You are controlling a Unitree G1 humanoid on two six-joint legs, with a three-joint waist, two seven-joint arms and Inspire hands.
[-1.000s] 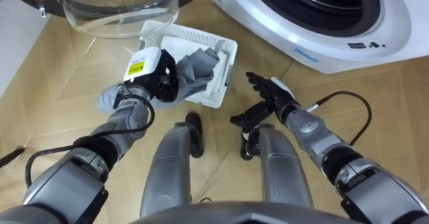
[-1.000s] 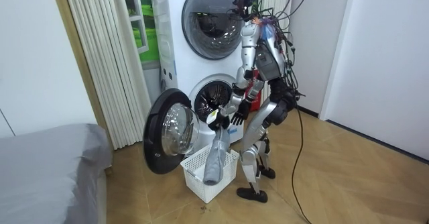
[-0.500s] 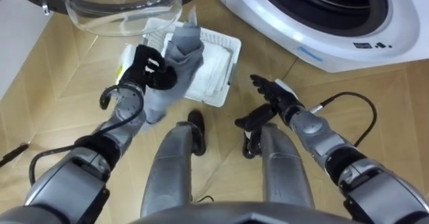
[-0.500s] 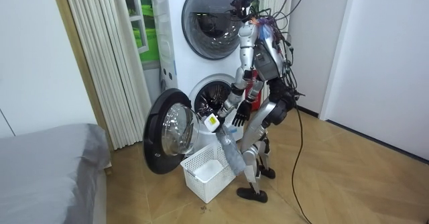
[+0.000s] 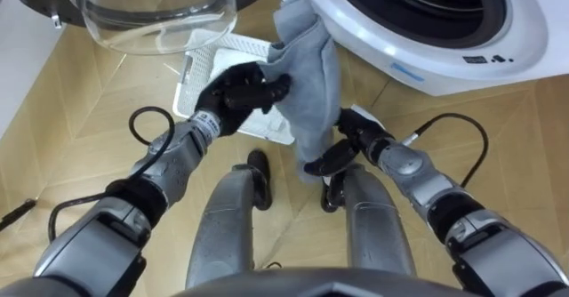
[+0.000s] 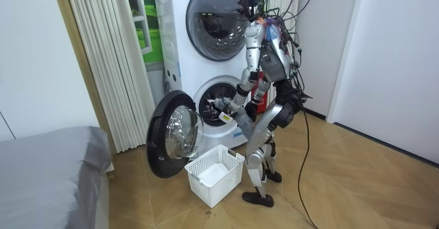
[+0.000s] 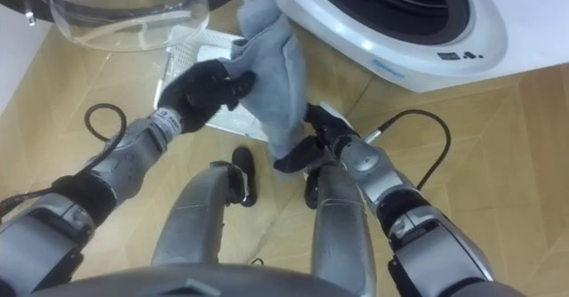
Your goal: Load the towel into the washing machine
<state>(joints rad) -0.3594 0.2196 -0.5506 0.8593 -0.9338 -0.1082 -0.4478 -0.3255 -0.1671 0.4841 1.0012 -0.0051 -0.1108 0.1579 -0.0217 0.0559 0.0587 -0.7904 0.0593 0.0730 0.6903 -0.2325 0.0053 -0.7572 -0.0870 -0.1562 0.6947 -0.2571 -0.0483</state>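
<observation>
Presently, the left hand (image 5: 242, 91) is clenched on the grey towel (image 5: 307, 75), holding it up just before the lower left rim of the washing machine (image 5: 427, 57), above the white basket (image 5: 200, 66) on the floor. The towel hangs onto the right hand (image 5: 351, 146), whose fingers are extended. The door (image 5: 151, 8) stands open at far left.

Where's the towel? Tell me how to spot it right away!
Find the big white washing machine with its round glass door swung open. Just in front of its opening, near the white laundry basket, the black left robot hand grips a hanging cloth. That is the towel: soft, grey and drooping, unlike the stiff white things around it.
</observation>
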